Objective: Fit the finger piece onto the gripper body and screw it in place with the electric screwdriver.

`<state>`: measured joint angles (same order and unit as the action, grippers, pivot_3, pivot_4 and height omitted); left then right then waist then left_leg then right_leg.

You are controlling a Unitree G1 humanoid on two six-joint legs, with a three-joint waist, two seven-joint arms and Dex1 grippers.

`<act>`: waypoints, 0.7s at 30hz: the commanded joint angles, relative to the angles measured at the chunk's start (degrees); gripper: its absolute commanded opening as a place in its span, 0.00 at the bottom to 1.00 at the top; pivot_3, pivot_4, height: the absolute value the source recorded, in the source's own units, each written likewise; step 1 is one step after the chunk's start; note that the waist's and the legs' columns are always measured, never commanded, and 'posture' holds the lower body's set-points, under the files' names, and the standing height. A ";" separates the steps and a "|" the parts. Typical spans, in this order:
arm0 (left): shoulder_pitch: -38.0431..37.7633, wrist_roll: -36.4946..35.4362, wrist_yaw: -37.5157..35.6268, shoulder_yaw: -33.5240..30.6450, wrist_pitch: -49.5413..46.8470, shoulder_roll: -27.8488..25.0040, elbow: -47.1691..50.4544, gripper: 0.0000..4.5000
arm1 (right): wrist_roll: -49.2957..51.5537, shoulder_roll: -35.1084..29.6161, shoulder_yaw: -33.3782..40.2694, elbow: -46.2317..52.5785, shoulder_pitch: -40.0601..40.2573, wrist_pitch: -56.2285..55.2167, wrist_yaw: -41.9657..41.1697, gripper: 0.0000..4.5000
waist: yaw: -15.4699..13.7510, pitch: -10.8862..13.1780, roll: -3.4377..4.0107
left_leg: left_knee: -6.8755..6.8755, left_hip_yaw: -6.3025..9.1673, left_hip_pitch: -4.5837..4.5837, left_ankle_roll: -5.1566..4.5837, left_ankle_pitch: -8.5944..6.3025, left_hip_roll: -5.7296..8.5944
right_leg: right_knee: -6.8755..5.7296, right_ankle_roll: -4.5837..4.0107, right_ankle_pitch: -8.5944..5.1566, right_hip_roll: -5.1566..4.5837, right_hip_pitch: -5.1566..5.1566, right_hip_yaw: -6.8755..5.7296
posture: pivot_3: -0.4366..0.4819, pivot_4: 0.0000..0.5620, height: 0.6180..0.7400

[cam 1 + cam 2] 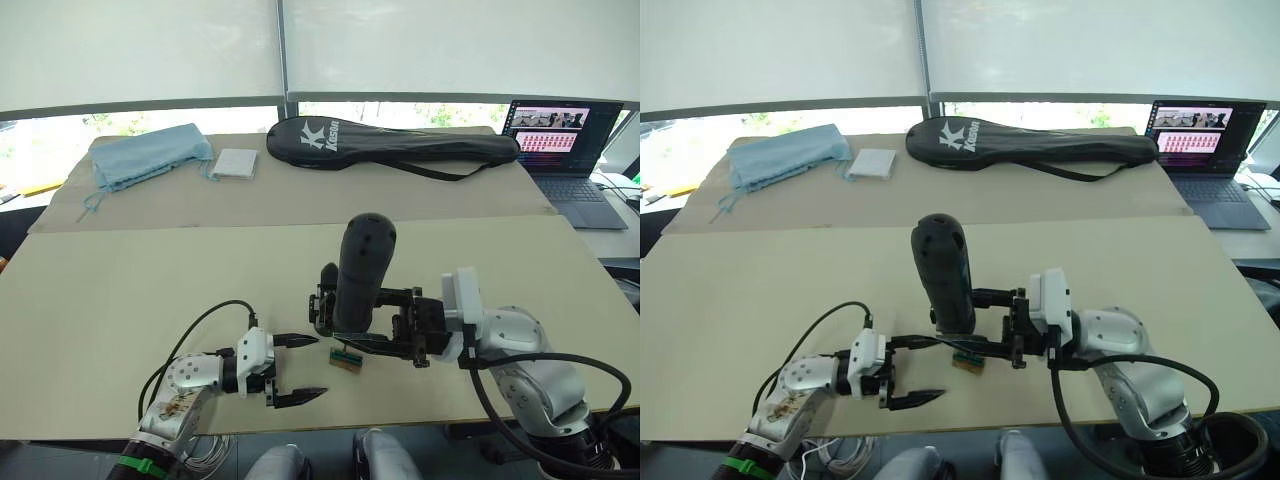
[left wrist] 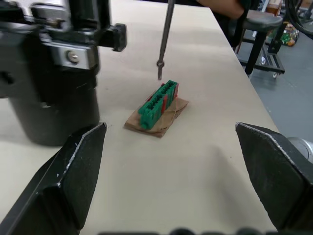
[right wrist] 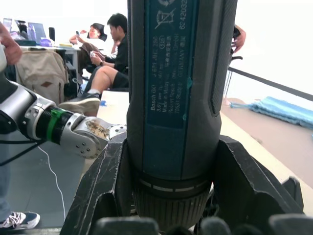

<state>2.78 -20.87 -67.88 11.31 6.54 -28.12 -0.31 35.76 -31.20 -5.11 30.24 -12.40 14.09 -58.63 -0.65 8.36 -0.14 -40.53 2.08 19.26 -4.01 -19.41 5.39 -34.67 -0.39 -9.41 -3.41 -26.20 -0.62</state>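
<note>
Electric screwdriver (image 1: pixel 362 268) stands upright in the head views, clamped between the right gripper (image 1: pixel 405 335) fingers, just ahead of the left gripper (image 1: pixel 297 368), whose fingers are spread wide and empty. In the left wrist view, a small green-brown box (image 2: pixel 158 106) lies between the spread fingers (image 2: pixel 68 176), the metal bit (image 2: pixel 165 39) hanging just above it. The right wrist view has the screwdriver's barrel gripped between both fingers (image 3: pixel 100 188).

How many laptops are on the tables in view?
1: the open laptop sits at the far right, just beyond the end of the black racket bag. Others may be hidden outside the views.
</note>
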 commanded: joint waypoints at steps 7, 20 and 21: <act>-0.16 -8.53 -0.60 -6.01 -6.88 -3.98 11.04 0.99 | 8.86 -2.66 6.06 7.23 -3.69 4.65 3.42 0.42 | -0.06 0.08 -0.07 | 0.00 0.00 0.03 -0.02 -0.01 0.00 | 0.04 0.00 0.00 -0.01 0.00 -0.01 | 0.48 0.27 1.00; 3.86 -14.22 2.98 -10.11 -18.65 -6.29 17.02 0.99 | 17.07 -7.26 11.23 9.19 -8.90 10.12 6.37 0.42 | -0.06 0.12 -0.12 | 0.00 0.00 0.03 -0.01 -0.01 0.00 | 0.05 0.00 0.00 0.00 0.00 -0.03 | 0.48 0.27 1.00; 3.84 -12.82 2.49 -9.29 -19.07 -7.12 16.45 0.99 | 17.66 -7.54 11.55 9.20 -9.25 10.41 6.56 0.42 | -0.06 0.12 -0.12 | 0.00 0.00 0.03 -0.01 -0.01 0.00 | 0.05 0.00 0.00 0.00 0.00 -0.03 | 0.48 0.27 1.00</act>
<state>6.20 -33.88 -65.29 2.16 -11.75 -34.19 15.06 50.85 -38.16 3.53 36.78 -19.84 24.41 -52.61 -0.71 8.48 -0.26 -40.53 2.08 19.29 -4.02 -19.41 5.39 -34.63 -0.39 -9.41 -3.41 -26.21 -0.66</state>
